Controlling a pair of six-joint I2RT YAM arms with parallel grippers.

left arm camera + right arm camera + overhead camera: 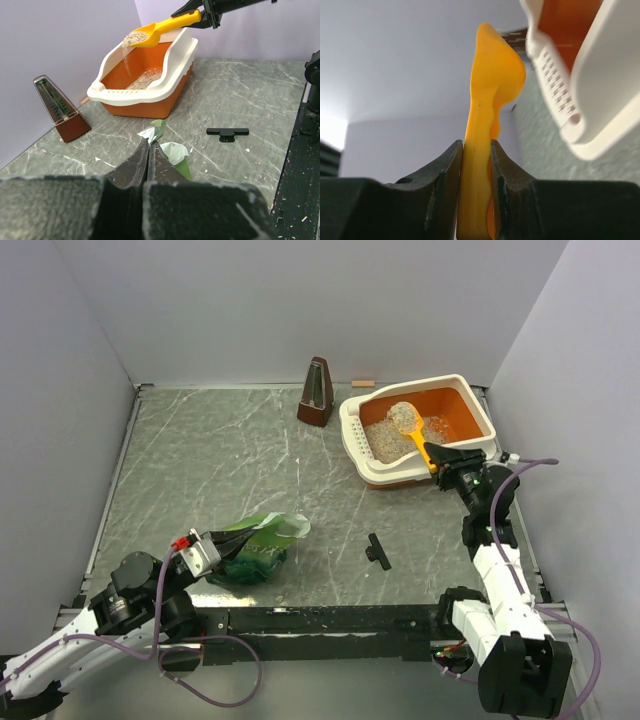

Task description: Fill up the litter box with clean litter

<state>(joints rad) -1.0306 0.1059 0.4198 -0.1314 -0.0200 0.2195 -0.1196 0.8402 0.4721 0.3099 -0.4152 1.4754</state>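
Left gripper is held well above the marbled grey-green table, its arm stretched out from the near-left corner. Its dark fingers are pressed fully together at the edge of the crinkly green bag; whether they nip the film I cannot tell. Farther back stands a brown pyramid-shaped metronome, and a small flat black part lies near the front. At far right sits the litter box, a glossy plastic tray, cream rim, orange inside, with clean litter in a grainy pale heap on its floor. The right arm rises steeply, wrist bent over the box, and the right gripper clamps the handle of the smooth yellow scoop, from which granules trickle.
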